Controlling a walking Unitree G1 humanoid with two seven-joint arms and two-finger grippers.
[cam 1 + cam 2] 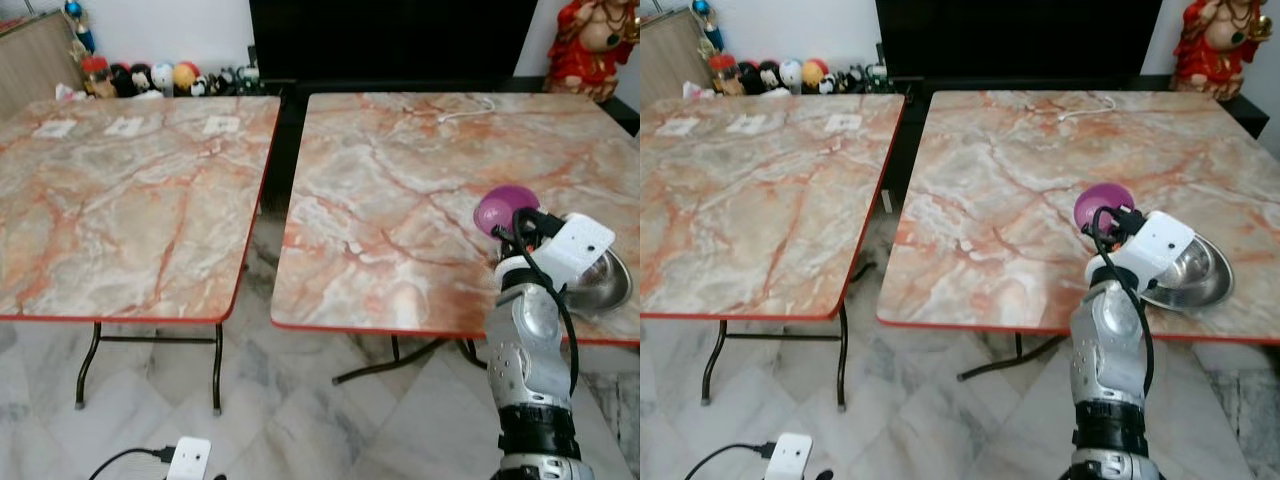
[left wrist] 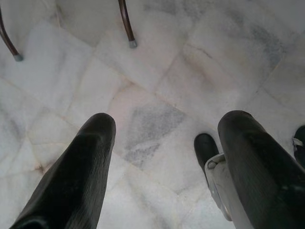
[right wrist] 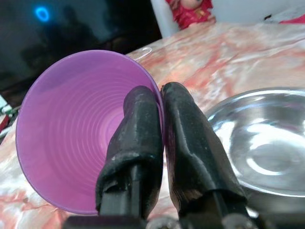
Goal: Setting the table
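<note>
right table (image 1: 400,190): marble-pattern top with red edge, fills the centre and right of my head view; its right edge is cut off by the frame.
left table (image 1: 120,200): same pattern, left half of the frame, cut off at the left edge; three small white cards near its far side, too small to read.
floor (image 2: 157,95): pale marble tiles, along the bottom of the head view.
right arm (image 1: 528,350): silver, lower right of the frame; its white wrist block hides part of the steel bowl.
steel bowl (image 1: 1200,275): on the right table near the front edge, lower right, partly hidden behind my wrist.
purple bowl (image 3: 76,129): tilted on its side, just beside the steel bowl; it is held clear of the tabletop.
right gripper (image 3: 159,102): my two fingers are pinched together over the purple bowl's rim, one inside, one outside.
left gripper (image 2: 164,138): hangs over the floor, fingers spread wide, nothing between them.
figurines (image 1: 150,78): row at the upper left by the wall, details too small to make out.
</note>
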